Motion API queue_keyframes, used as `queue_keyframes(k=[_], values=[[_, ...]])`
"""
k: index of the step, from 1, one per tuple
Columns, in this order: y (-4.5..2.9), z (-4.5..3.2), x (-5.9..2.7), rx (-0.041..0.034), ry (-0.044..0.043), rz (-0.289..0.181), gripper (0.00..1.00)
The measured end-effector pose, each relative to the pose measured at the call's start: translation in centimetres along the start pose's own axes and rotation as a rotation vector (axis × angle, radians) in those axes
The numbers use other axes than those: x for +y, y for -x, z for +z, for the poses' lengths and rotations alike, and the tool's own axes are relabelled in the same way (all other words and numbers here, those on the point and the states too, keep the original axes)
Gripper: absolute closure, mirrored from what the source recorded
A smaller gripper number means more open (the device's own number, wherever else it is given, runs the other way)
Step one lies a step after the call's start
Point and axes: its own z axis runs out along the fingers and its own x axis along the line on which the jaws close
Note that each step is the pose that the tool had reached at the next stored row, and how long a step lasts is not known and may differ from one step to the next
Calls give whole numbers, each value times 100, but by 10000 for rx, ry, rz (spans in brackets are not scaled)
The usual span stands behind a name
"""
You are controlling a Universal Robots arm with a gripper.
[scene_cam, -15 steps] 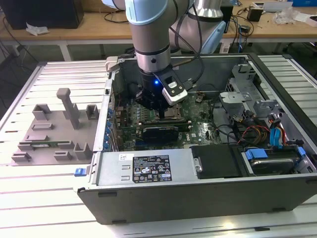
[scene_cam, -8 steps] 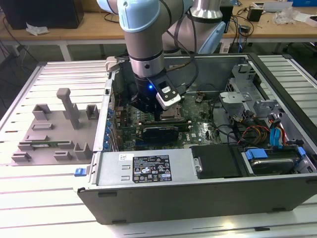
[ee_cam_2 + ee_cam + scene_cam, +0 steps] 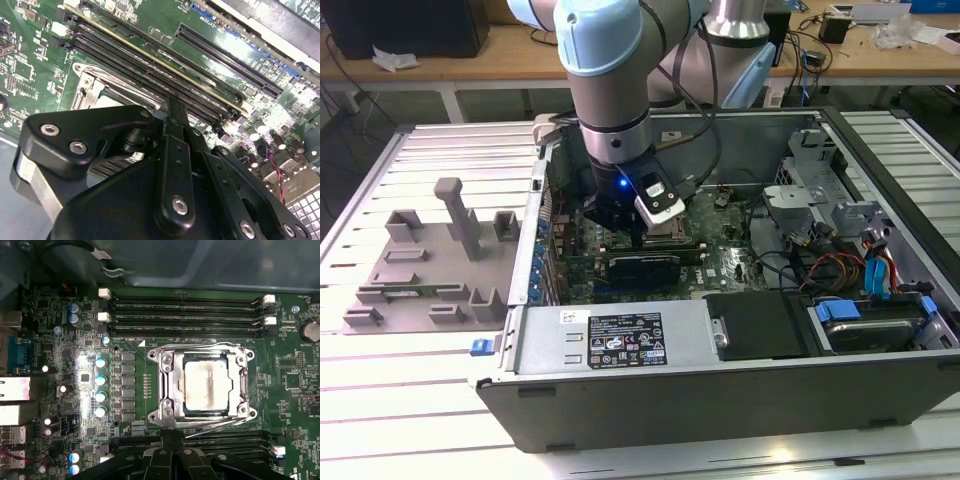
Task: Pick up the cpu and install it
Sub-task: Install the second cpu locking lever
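The cpu point(image 3: 207, 385), a small silver square with a smudged top, lies flat inside the metal socket frame point(image 3: 167, 390) on the green motherboard. My gripper point(image 3: 172, 439) hangs just beside the socket, over the memory slots along one side of it, with its black fingers pressed together and nothing between them. In the second wrist view the shut fingertips point(image 3: 176, 111) point down at the slots next to the socket frame point(image 3: 90, 87). In the exterior view the gripper point(image 3: 642, 236) is low inside the open computer case, at the middle of the board.
Memory slots point(image 3: 185, 315) flank the socket on two sides. The case walls point(image 3: 720, 385), a silver power supply point(image 3: 760, 325) and cables with a drive bay point(image 3: 860, 270) surround the board. A grey fixture point(image 3: 430, 265) lies on the table at the exterior view's left.
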Motion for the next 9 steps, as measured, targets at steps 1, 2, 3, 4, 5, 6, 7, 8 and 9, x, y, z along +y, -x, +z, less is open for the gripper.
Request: queue_keyframes(k=[1,2,3,4,5,6,7,8,9], values=[[0,-1,-8,1,47,5,89],[0,0,-29,1,105,12,89],[-1,6,-44,3,138,17,89],[-2,13,-59,2,181,22,89],[-3,18,-66,3,221,27,89],[-4,23,-70,3,262,32,89],[-5,28,-72,3,321,39,89],[-5,34,-73,1,380,46,89],[-6,39,-74,-2,433,53,89]])
